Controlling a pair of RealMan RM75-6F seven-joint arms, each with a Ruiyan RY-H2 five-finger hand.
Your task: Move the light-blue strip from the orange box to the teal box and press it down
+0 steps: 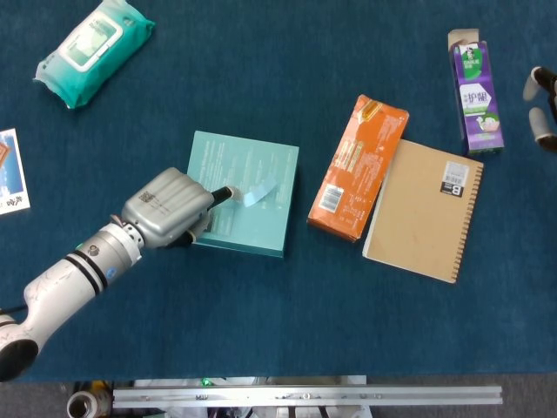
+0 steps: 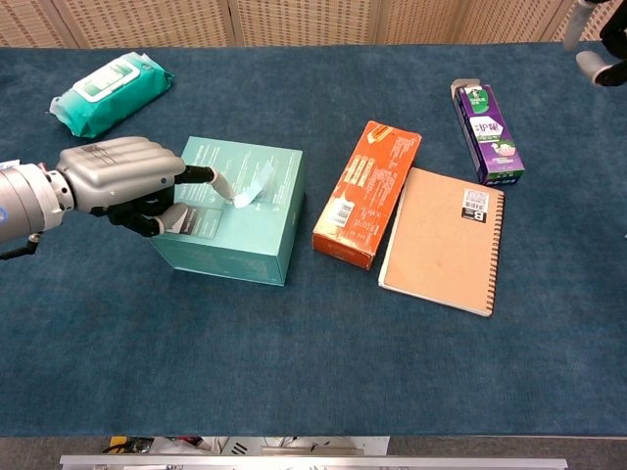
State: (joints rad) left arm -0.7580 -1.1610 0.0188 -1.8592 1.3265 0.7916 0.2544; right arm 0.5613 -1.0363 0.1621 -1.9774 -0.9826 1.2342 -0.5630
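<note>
The teal box [image 1: 248, 174] [image 2: 240, 230] lies left of centre, with the light-blue strip [image 1: 258, 192] [image 2: 257, 184] on its top near the right edge. The strip's free end curls up a little. My left hand [image 1: 168, 207] [image 2: 120, 180] is at the box's left side. One outstretched finger touches the strip's near end, the other fingers are curled in, and nothing is pinched. The orange box [image 1: 359, 167] [image 2: 367, 193] lies just right of the teal box with no strip showing on it. My right hand [image 1: 541, 106] [image 2: 600, 41] hangs empty at the far right edge, largely cut off.
A tan spiral notebook [image 1: 424, 210] [image 2: 441, 240] lies against the orange box. A purple carton [image 1: 476, 94] [image 2: 488, 132] sits at the back right and a pack of wipes [image 1: 93, 39] [image 2: 110, 90] at the back left. A card [image 1: 10, 170] lies at the left edge.
</note>
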